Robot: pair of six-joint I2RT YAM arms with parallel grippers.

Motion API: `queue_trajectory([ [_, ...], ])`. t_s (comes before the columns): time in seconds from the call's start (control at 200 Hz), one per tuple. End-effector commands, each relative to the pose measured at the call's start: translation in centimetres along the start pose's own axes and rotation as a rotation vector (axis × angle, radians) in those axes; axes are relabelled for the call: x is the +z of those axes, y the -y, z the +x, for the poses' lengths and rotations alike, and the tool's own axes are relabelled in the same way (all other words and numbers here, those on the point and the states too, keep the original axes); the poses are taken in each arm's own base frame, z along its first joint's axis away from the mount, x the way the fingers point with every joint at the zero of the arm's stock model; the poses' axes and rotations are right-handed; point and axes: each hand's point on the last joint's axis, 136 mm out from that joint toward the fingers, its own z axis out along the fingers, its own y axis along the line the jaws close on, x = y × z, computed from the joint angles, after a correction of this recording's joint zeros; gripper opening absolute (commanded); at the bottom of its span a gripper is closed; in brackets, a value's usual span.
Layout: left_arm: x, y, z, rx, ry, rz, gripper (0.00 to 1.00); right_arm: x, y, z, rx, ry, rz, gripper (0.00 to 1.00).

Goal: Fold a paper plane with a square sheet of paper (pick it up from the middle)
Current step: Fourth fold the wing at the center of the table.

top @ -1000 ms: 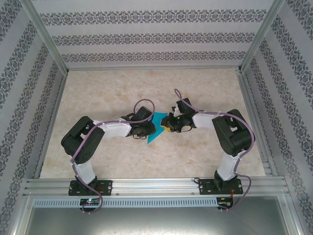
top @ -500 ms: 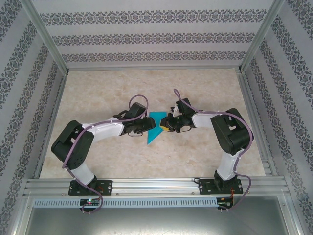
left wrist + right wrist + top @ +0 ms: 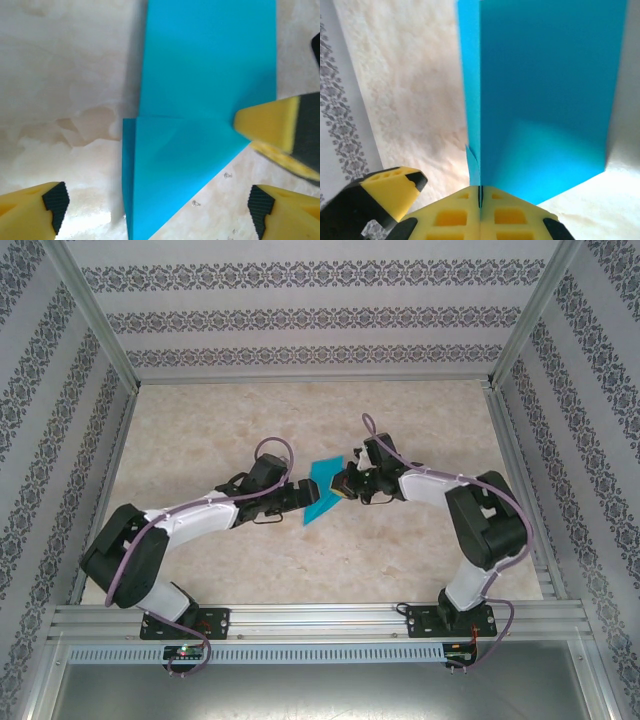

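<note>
— Status: our half-folded paper plane (image 3: 200,100) is at mid-counter (image 3: 200,430), between both arms. The right gripper (image 3: 480,197) has its jaws pinching one edge.
— And our left gripper (image 3: 297,497)?
— Jaws spread, straddling the pointed end. If we close them off the crease, we probably skew the fold. If the right one tugs, the thin paper could tear or slip free.

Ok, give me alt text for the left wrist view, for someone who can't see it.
A partly folded teal paper over a marbled table, its triangular flap pointing down the frame. The left hand is open, one yellow fingertip at each lower corner, while the right hand pinches the paper's right edge.
</note>
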Motion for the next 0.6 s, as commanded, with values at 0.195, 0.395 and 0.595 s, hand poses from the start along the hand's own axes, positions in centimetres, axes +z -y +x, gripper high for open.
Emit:
queue_trajectory([
  [0.195,-4.4,1.3,-3.9,0.192,0.221,0.040,1.00,-5.1,-4.9,-3.3,-0.028,0.207,0.033,0.03],
  [0.395,-6.7,2.0,-4.8,0.318,0.337,0.083,1.00,-5.4,-7.0,-3.4,-0.011,0.230,0.089,0.04],
  [0.595,-6.3,3.1,-4.0,0.478,0.348,0.158,1.00,-2.9,-5.3,-2.9,0.086,0.210,0.158,0.03],
])
